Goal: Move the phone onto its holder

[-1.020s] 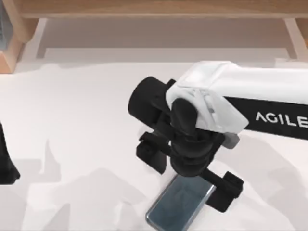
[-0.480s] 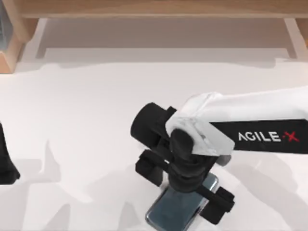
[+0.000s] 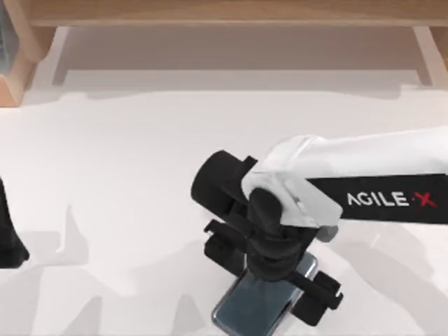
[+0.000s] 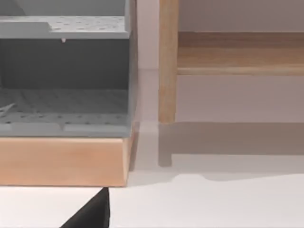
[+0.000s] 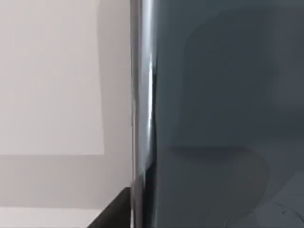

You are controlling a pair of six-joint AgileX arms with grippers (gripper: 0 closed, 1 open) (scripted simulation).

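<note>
- The flat dark grey-blue glossy phone (image 3: 255,308) lies on the white worktop (image 3: 105,175) — its far end is hidden under the right gripper (image 3: 276,280), its near end cut off by the frame edge.
- The right gripper's black fingers (image 3: 224,252) stand apart, one on each side of the phone; whether they touch it cannot be told.
- The right wrist view shows the phone's shiny rim (image 5: 142,118) up close.
- The left arm (image 3: 8,238) is parked at the worktop's left edge — its fingers' state cannot be told.

Open room: the white worktop (image 3: 126,161) lies bare across its middle and left.
Near edge: the flat dark grey-blue glossy phone (image 3: 255,308), with the right gripper (image 3: 274,274) directly above it.
Far edge: light wooden shelf frame (image 3: 224,14).
Far left corner: grey perforated rack (image 4: 64,71).
</note>
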